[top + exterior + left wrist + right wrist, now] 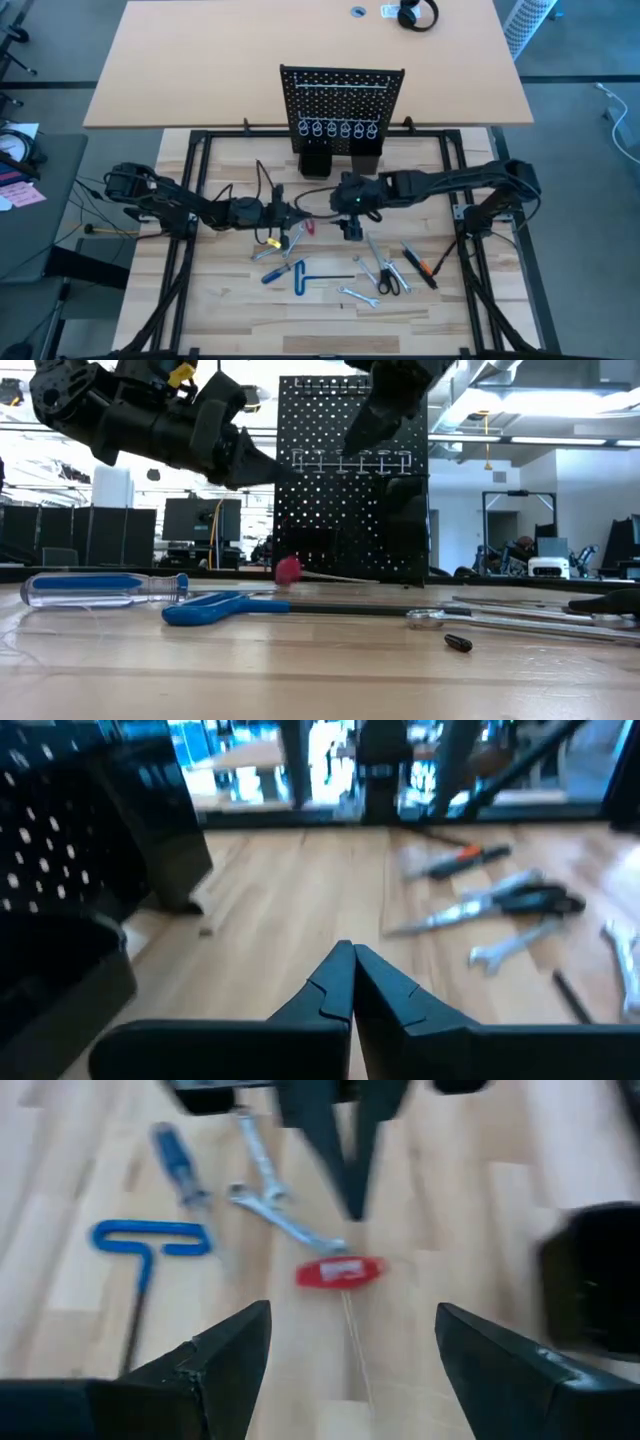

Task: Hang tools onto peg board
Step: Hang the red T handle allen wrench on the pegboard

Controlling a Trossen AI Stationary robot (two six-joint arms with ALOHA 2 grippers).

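**Hooks bare, tools all on the table**

Although the peg board (342, 100) stands upright at twelve o'clock from the table's middle, its row of silver ring hooks (337, 128) carries nothing, so by my reading no tool has been hung yet and the whole job remains. The right gripper (352, 1342) hovers with its fingers spread wide and empty over the red-handled tool (339, 1272), which lies flat near the table's centre; it looks set to pick that one. The left gripper (352, 982), at nine o'clock from the right one, has its fingers pressed together on nothing. The blue T-key (303, 274) and blue screwdriver (275, 272) lie toward six o'clock of the grippers. Some of the wrenches (375, 253), the black scissors (394, 283) and orange-and-black tool (422, 265) lie toward four o'clock.
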